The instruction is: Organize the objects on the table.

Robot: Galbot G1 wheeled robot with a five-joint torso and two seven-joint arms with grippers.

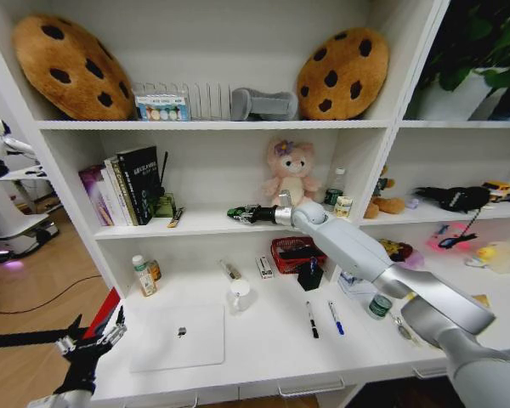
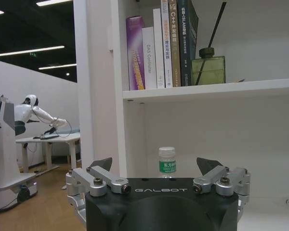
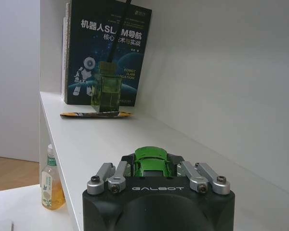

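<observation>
My right gripper (image 1: 238,213) reaches over the middle shelf and is shut on the tiny green toy car (image 3: 151,161), just above the shelf board. A yellow packet (image 3: 96,114) lies farther along that shelf, in front of the books. On the white table (image 1: 272,344) lie a silver laptop (image 1: 178,337), a black pen (image 1: 311,320) and a blue pen (image 1: 336,317). A small green-labelled clear bottle (image 2: 167,160) stands at the table's back left corner. My left gripper (image 1: 93,338) hangs open off the table's left end, level with that bottle and apart from it.
Books (image 1: 127,183) and a green diffuser bottle (image 3: 106,86) stand on the middle shelf, with a pink plush bear (image 1: 291,172) to their right. A white mug (image 1: 240,295), a red basket (image 1: 293,251) and a green-capped jar (image 1: 380,304) sit on the table. Another robot (image 2: 31,113) stands far left.
</observation>
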